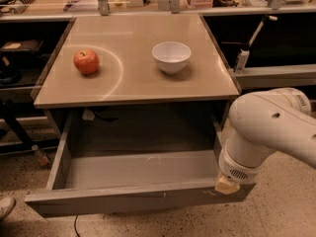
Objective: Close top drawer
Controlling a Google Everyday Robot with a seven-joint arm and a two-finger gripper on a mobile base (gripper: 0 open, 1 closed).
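Note:
The top drawer [123, 202] is a broad shallow grey box, pulled far out under the table, and nothing lies inside it. Its flat front has small pale scratches. My white arm [266, 127] comes in from the right and bends down to the drawer's front right corner. The gripper [228, 184] is at the arm's lower end, right at that corner, and the wrist hides most of it.
A red apple [86, 61] and a white bowl [171, 57] sit on the tan tabletop [138, 31] above the drawer. Dark shelving stands on both sides. A small bottle [40, 155] lies on the speckled floor at the left, and a shoe tip [5, 206] shows at the lower left.

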